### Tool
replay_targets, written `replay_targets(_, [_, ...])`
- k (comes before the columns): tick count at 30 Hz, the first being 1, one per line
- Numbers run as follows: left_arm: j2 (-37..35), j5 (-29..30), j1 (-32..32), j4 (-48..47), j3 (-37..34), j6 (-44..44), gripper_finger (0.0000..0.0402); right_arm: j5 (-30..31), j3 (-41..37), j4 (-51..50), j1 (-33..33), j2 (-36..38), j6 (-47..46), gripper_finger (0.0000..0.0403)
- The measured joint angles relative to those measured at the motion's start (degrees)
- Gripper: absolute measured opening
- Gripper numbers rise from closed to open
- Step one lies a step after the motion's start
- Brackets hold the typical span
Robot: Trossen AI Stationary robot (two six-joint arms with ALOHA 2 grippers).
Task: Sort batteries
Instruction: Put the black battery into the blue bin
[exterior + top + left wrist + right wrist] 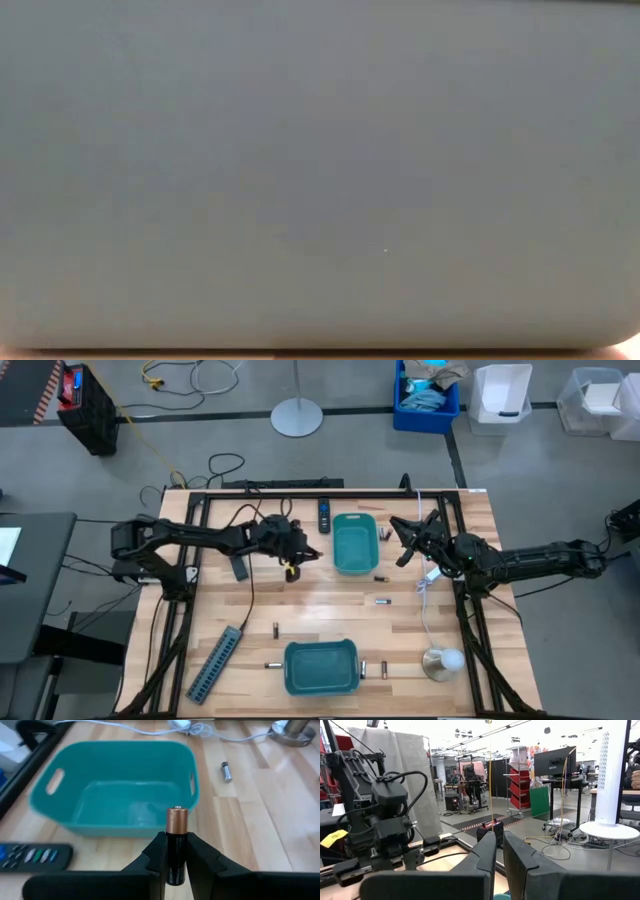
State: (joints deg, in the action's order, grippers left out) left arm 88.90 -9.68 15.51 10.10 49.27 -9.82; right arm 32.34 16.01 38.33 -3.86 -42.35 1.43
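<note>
A battery (pixel 176 844), black with a copper end, is pinched upright in the left pincer (pixel 176 865), which is held just to the left of the far teal bin (pixel 355 543), at the middle of the surface (pixel 320 600). The rest of the batteries are seen lying loose: one (pixel 380 577) and another (pixel 381 600) just near of the far bin, two (pixel 384 534) beside its right rim, and several around the near teal bin (pixel 320 666), such as one (pixel 275 629) to its far left and one (pixel 364 669) at its right side. The far bin is seen empty in the left wrist view, and nothing can be made out in the near bin, so the sorting is judged barely begun, with nearly every battery left to be placed. The right pincer (pixel 499 851) is held to the right of the far bin, its fingers pressed nearly together on nothing. A remote (pixel 324 515) and a grey power strip (pixel 214 664) are left aside.
</note>
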Motion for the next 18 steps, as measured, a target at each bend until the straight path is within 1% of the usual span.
replay_targets(4, [3.22, -3.87, -0.42, -0.25, 3.44, -0.36, 0.0045, 0.00, 0.00, -0.10, 0.00, 0.00, 0.02, 0.0051])
replay_targets(8, [4.16, -14.68, -2.25, -0.15, 4.84, -2.14, 0.0045, 0.00, 0.00, -0.15, 0.00, 0.00, 0.02, 0.0051])
replay_targets(12, [3.81, -21.41, -6.11, -1.55, 4.84, -2.53, 0.0045, 0.00, 0.00, -0.20, 0.01, 0.00, 0.04, 0.0051])
replay_targets(14, [3.66, -23.28, -8.56, -2.19, 4.84, -2.18, 0.0045, 0.00, 0.00, -0.30, 0.00, 0.00, 0.04, 0.0051])
replay_targets(18, [3.77, -23.54, -14.74, -3.68, 4.84, -1.42, 0.0045, 0.00, 0.00, -0.35, 0.01, 0.00, 0.04, 0.0051])
